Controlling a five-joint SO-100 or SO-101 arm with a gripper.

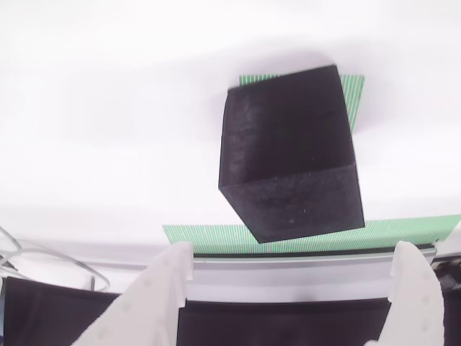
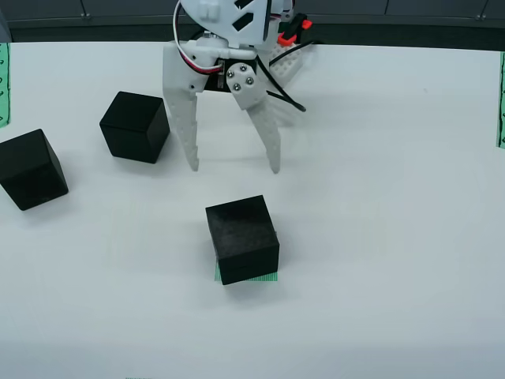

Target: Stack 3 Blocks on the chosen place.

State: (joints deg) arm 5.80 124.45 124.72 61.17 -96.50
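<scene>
The white desk (image 2: 379, 237) carries everything, its far edge meeting a dark band. Over the desk's far middle hangs the white plastic two-finger pincer (image 2: 234, 167), tips pointing down, spread wide and holding nothing; in the wrist view its 2 white fingers (image 1: 155, 295) frame an empty gap. It hangs clear of the nearest cube, which fits a release with the tool lifted off so the cube is not nudged.

3 matte black cubes with plain faces lie on the desk. 1 cube (image 2: 242, 238) sits near the desk's middle, on the flat green square patch with fine white stripes (image 2: 248, 277), which peeks out only at the cube's near edge; in the wrist view the same cube (image 1: 292, 155) covers most of the patch (image 1: 354, 94), slightly skewed to it. That looks like the base of the stack, set there so the rest can go on top. The other 2 cubes (image 2: 135, 126) and (image 2: 31, 168) wait near the desk's left edge, apart from each other and well apart from the patch, both tilted differently to the desk edge.

Judging from this, 1 of 3 is placed and the next move would be a reach toward the nearer left cube
</scene>
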